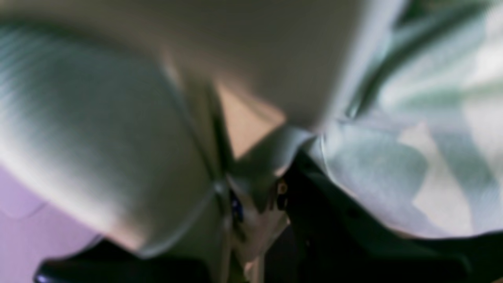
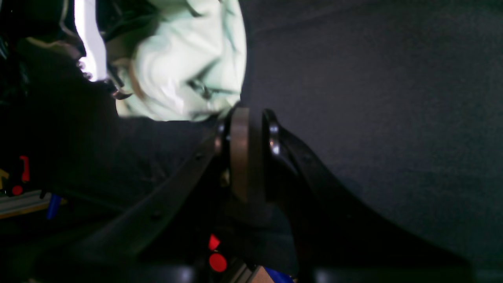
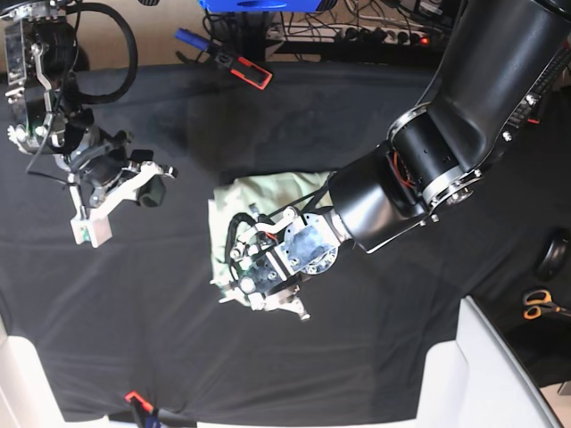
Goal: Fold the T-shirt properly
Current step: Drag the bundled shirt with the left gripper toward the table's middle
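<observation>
The right gripper (image 2: 246, 129) is closed with nothing between its dark fingers (image 2: 239, 157), poised over the black cloth (image 2: 373, 98). The crumpled T-shirt (image 2: 188, 63) lies at upper left, its edge just beside the fingertips; whether they touch is unclear

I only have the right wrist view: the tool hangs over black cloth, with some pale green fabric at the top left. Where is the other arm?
Observer: In the base view, the left tool is down on the lower-left part of the pale mint-green cotton T-shirt.
Operator: Is the shirt laid flat?
Observer: No, it lies bunched in a compact heap on the black cloth table covering.
Operator: Is the left tool gripping it?
Observer: The left wrist view shows mint cloth crowding its fingertips, but it is too blurred to tell.
</observation>
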Robot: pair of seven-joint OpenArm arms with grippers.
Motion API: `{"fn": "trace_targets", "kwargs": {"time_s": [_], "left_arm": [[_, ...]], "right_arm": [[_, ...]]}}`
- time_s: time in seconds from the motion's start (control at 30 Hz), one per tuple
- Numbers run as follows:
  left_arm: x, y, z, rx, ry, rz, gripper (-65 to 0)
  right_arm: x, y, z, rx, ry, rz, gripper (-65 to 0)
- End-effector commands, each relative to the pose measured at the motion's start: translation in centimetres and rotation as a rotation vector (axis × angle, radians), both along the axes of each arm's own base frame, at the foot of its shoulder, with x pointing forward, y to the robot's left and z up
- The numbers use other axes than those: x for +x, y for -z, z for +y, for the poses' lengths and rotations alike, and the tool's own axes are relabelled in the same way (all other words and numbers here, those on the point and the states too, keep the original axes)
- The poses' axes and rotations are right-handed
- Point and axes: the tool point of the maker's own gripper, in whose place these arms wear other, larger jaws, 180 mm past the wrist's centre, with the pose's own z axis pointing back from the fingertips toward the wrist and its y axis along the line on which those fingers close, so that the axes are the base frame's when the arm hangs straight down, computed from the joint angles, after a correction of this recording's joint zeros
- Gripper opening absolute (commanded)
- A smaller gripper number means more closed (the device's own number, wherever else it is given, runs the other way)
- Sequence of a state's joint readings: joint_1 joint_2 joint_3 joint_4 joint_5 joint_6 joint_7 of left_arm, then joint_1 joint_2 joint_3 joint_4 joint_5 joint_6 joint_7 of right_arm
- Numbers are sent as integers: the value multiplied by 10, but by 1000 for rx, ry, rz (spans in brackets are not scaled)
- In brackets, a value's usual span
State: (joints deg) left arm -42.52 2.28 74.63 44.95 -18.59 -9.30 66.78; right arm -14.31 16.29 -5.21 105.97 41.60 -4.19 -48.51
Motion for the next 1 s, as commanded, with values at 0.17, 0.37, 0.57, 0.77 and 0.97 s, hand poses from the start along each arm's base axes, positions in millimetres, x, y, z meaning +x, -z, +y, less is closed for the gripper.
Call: {"fn": "trace_targets", "kwargs": {"time_s": [0.17, 0.37, 0.57, 0.77, 0.97], "left_arm": [[20, -21, -5, 39, 93, -36, -477], [40, -33, 10, 237, 201, -200, -249], [68, -79, -9, 165, 177, -328, -218], [84, -142, -17, 1, 40, -427, -223], [42, -117, 12, -118, -69, -384, -401]], "right_arm": [[8, -10, -1, 2, 0, -42, -583], [6, -9, -1, 2, 0, -38, -583], [6, -9, 0, 3, -3, -37, -583], [5, -9, 1, 4, -6, -35, -583], [1, -5, 4, 4, -26, -11, -586]]}}
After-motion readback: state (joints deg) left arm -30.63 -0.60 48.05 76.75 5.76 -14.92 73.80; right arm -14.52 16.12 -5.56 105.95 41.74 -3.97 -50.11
